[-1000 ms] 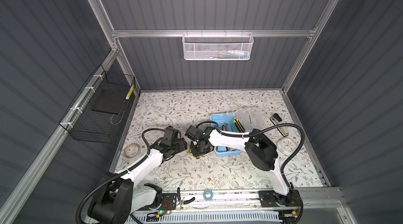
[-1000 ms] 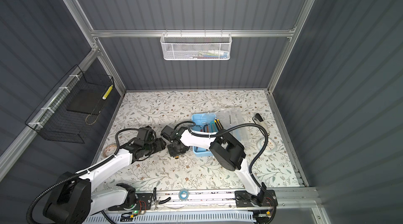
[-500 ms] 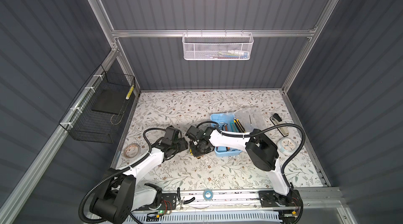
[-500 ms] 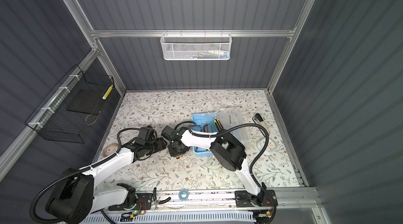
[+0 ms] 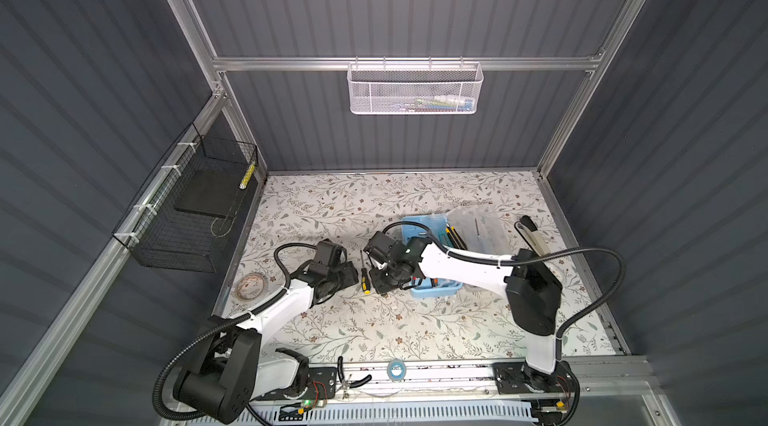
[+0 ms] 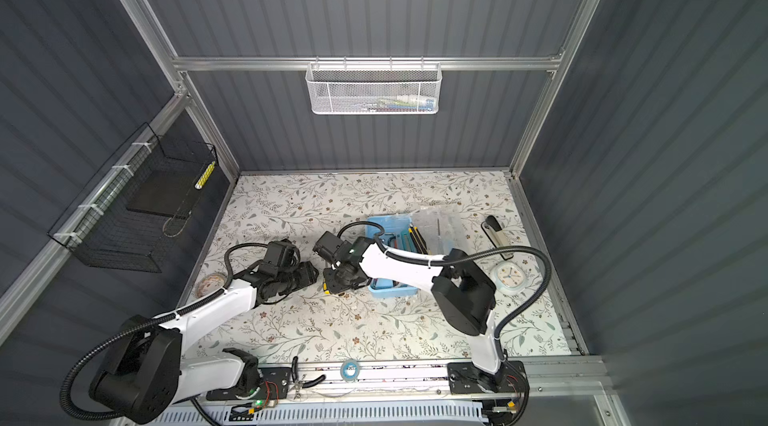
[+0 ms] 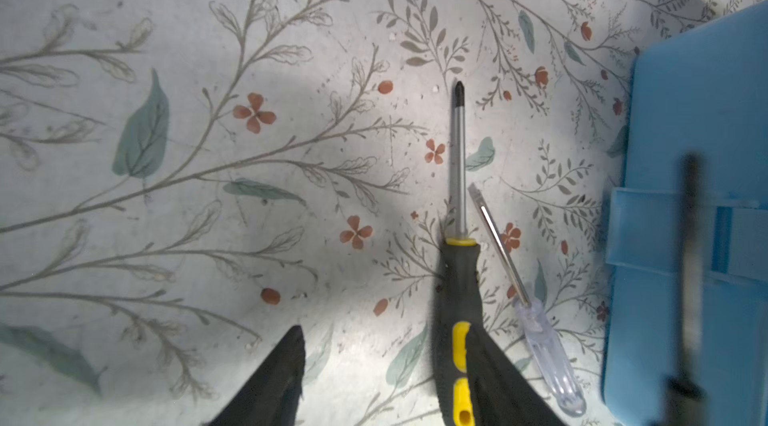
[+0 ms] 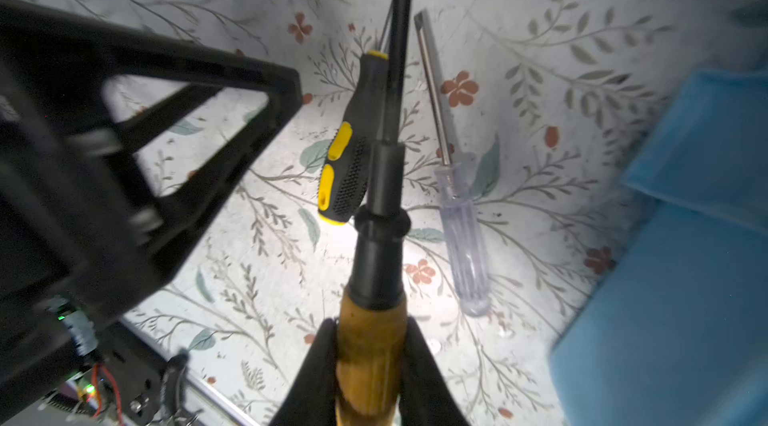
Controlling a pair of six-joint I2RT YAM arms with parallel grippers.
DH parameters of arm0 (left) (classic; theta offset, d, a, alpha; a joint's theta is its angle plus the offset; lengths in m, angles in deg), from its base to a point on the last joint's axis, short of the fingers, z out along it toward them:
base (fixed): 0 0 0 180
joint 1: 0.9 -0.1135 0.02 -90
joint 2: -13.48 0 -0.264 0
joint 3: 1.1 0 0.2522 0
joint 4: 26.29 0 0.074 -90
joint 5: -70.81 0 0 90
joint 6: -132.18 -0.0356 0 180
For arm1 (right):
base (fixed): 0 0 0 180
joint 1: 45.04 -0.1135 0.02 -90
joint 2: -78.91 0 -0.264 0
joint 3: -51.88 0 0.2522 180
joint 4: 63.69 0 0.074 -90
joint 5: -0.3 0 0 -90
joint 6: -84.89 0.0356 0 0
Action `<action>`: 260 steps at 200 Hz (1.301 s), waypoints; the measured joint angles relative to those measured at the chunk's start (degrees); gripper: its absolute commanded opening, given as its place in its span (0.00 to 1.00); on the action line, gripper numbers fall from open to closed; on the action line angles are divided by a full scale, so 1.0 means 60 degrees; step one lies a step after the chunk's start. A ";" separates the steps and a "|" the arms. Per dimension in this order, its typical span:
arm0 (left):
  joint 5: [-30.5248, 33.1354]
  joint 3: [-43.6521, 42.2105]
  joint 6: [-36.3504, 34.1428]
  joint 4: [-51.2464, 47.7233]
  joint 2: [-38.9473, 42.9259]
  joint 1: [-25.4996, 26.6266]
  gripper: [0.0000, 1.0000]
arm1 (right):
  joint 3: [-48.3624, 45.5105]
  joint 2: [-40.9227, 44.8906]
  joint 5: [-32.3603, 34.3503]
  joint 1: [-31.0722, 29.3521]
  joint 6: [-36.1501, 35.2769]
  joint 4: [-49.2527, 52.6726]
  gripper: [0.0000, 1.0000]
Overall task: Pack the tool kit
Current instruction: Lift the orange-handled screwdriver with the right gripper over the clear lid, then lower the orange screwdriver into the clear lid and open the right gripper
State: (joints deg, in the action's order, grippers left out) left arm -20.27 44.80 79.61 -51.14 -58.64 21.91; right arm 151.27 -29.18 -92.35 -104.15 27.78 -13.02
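We counted two arms over the floral mat, each with one gripper. The right gripper was clamped on the one wooden-handled tool, holding it lifted off the mat with its black shaft pointing away from the jaws. The left gripper had its jaws apart with nothing held between them. One of its fingers was clear of everything. The other sat right at the handle of the black-and-yellow screwdriver, and we could not tell whether it touched. That made three long tools outside the case. One was held and two lay flat close together on the mat, the second being the clear-handled screwdriver. Both had their tips pointing the same way. The one tool kit rested on the mat right of centre in both top views, just beside the right gripper and partly under that arm. Its clear lid was swung open to the far side. Yellow-and-black tools lay inside, too crowded for us to count. We found two baskets, the white mesh basket on the back rail and the black wire basket on the left wall. There were two tape rolls, a pale tape roll at the mat's left edge and a small blue tape roll on the front rail. One pair of pliers lay near the blue roll, and one white clock sat right of the case.
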 measured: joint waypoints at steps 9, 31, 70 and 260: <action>0.0000 0.0047 -0.0011 0.0004 -0.0036 0.0000 0.63 | -0.0157 0.0499 0.0131 0.0138 -0.0080 0.0036 0.00; 0.0000 0.0146 -0.0106 0.0015 -0.0113 0.0000 0.63 | -0.0645 0.1774 0.0608 0.0820 -0.0324 0.0299 0.00; 0.0000 0.0273 -0.0211 0.0106 -0.0361 0.0000 0.63 | -0.1785 0.4062 0.1763 0.3067 -0.0856 0.1005 0.00; 0.0000 0.0619 -0.0433 0.0321 -0.1056 0.0000 0.63 | -0.3468 0.4812 0.1865 0.5701 -0.2065 0.1559 0.14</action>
State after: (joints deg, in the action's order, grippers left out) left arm -20.27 48.52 77.01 -49.22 -64.98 21.91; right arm 130.46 -0.31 -81.16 -69.94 15.38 -3.67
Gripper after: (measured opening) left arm 0.633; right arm 0.233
